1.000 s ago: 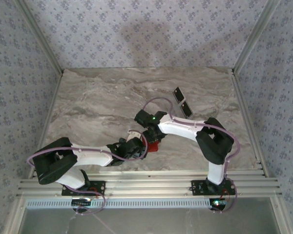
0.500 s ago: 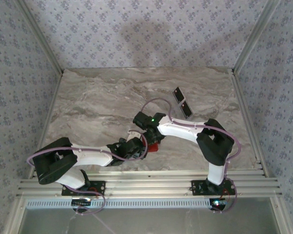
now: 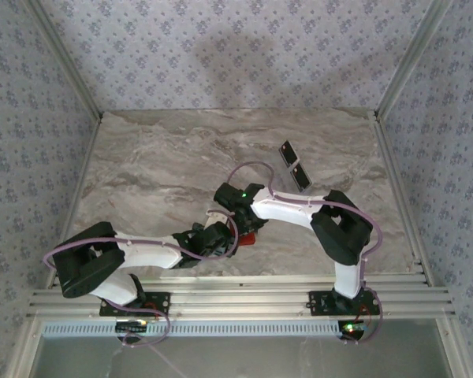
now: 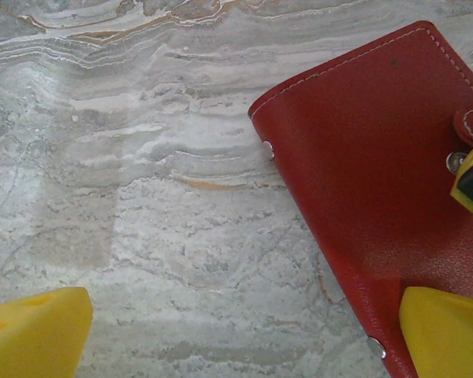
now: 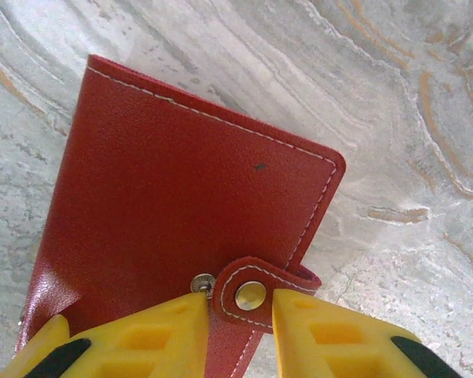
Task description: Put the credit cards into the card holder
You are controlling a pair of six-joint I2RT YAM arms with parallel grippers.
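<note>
Right arm crept left: elbow and forearm sit slightly further toward the left arm than a second ago, and the wrist went with them. Right gripper (image 3: pixel 243 220) has slid a touch further over the wallet (image 3: pixel 253 231), so less red shows beside it in the top view. Its jaws are narrower than a second ago; the fingers (image 5: pixel 162 335) now close in on the clasp tab (image 5: pixel 252 295), not yet gripping it.
</note>
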